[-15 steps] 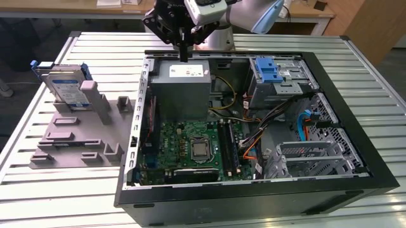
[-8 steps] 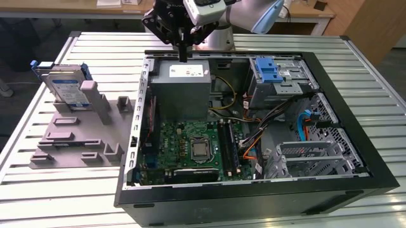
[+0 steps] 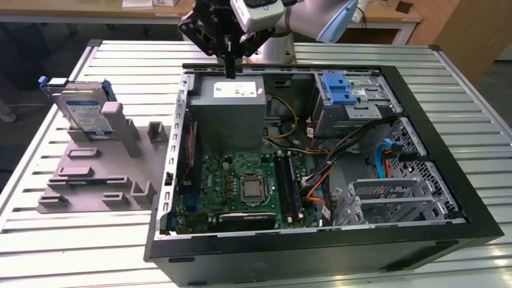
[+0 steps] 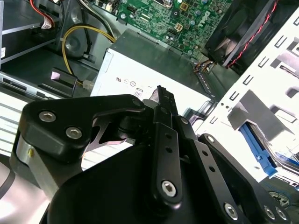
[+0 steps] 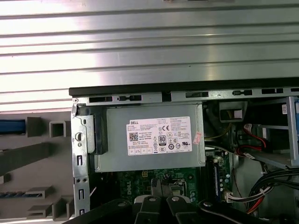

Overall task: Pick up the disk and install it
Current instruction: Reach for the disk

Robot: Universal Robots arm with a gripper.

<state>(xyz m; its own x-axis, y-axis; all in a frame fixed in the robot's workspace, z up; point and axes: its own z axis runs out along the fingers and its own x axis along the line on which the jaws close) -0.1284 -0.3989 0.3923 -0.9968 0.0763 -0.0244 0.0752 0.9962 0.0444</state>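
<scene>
**The disk waits upright in its holder, gripper shut and empty over the case**

Nearest in the exterior view, the open computer case (image 3: 320,251) lies on the slatted table (image 3: 64,252). The green motherboard (image 3: 240,180) fills its near left part, and an empty silver cage (image 3: 396,195) sits at its near right.

Farther back, outside the case on the exterior view's left, the disk (image 3: 84,113) stands on edge in a slot of the grey holder (image 3: 96,180). Its labelled face shows and its blue frame rises above the slot. Nothing touches it.

Farthest, the gripper (image 3: 230,71) hangs above the far edge of the power-supply box (image 3: 232,114). Its fingers are pressed together and grasp nothing.

The step in hand looks like the reach for the pick. To do it well, the fingers should spread before they come down. They should line up with the thin top edge of the disk and close on the blue frame, not on the label. The lift should be straight up, so that the disk does not jam in the slot.
</scene>
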